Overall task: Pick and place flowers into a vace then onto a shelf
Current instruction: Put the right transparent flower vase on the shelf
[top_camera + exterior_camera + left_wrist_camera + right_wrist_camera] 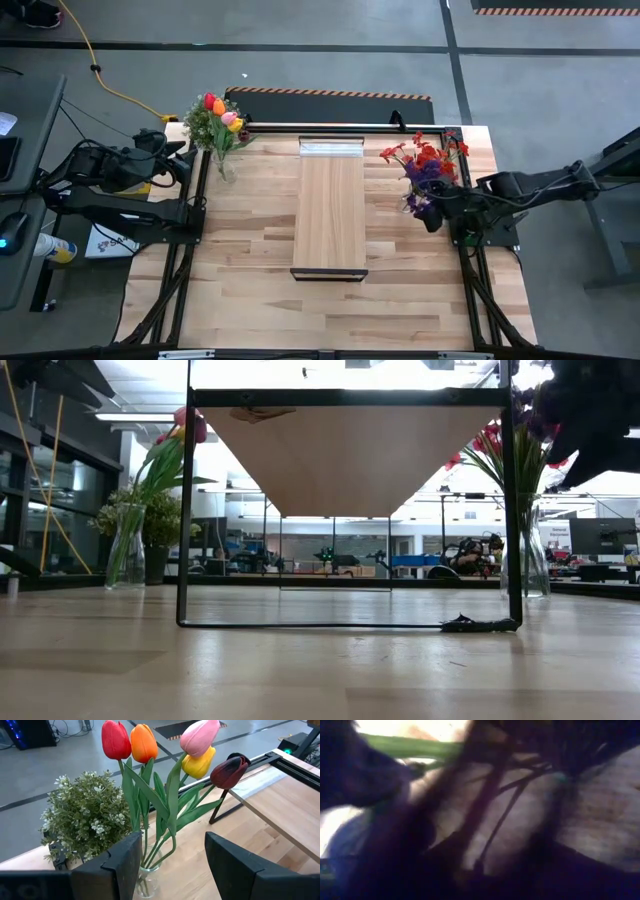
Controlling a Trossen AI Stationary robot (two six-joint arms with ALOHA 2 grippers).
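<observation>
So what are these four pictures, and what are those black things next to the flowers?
They are two robot arms at a wooden table. One camera looks down from above, one sits low on the table, and one rides on each wrist. The left gripper is open, facing a glass vase of tulips beside a bushy potted plant. The right gripper is at the other vase of red and purple flowers; its own camera is too close to tell what it holds. The long board in the middle is the shelf.

No readable text, label, brand, number or sign in any view.
</observation>
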